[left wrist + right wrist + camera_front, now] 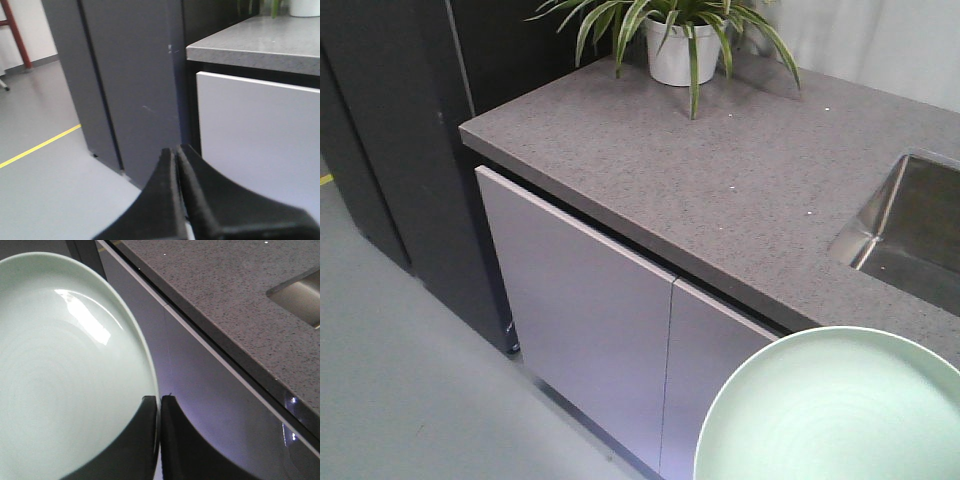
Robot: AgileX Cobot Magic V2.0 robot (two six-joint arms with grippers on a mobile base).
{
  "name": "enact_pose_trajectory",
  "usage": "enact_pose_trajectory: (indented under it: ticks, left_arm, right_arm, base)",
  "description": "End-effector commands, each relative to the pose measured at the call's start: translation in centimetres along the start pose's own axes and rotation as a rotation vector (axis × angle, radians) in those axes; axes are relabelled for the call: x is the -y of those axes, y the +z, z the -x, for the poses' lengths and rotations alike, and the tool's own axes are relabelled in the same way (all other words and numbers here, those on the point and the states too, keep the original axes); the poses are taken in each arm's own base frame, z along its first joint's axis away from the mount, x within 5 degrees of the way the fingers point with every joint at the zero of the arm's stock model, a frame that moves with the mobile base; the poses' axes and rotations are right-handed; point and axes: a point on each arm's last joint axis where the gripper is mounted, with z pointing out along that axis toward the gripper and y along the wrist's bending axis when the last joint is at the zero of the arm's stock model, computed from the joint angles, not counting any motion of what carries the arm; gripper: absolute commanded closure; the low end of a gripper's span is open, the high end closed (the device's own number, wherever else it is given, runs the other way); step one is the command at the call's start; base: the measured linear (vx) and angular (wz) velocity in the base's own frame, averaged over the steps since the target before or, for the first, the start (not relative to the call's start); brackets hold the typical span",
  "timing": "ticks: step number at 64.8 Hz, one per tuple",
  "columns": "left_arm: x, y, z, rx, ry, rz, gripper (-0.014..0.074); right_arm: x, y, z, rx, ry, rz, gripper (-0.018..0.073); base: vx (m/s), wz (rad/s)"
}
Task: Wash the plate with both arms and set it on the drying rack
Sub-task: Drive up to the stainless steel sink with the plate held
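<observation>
The pale mint-green plate (pixel 840 410) hangs in the air at the lower right of the front view, in front of the cabinet doors and below the counter's edge. In the right wrist view the plate (pixel 60 370) fills the left half, and my right gripper (pixel 159 402) is shut on its rim, one finger on each face. My left gripper (pixel 176 155) is shut with nothing between its fingers, pointing at the dark cabinet beside the counter. The drying rack is out of view. Neither arm shows in the front view.
A grey speckled counter (pixel 700 170) carries a potted plant (pixel 680 40) at the back. A steel sink basin (pixel 915 230) is set into the counter's right end. White cabinet doors (pixel 590 330) lie below. A tall dark cabinet (pixel 130 90) stands left.
</observation>
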Motion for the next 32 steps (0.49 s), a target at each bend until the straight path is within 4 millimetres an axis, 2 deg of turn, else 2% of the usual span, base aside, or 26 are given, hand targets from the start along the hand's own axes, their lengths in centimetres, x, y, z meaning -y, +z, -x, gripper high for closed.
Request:
enact_pose_trajectory:
  ticks: [1, 32]
  left_arm:
    - [0.23, -0.38, 1.5, 0.101, -0.006, -0.025, 0.0603]
    - [0.23, -0.38, 1.5, 0.101, -0.006, -0.025, 0.0603]
  right_arm:
    - [-0.06, -0.31, 1.2, 0.079, 0.009, -0.004, 0.0561]
    - [-0.06, -0.31, 1.2, 0.079, 0.009, -0.004, 0.0561]
  base:
    - [0.09, -0.34]
    - [0.08, -0.32]
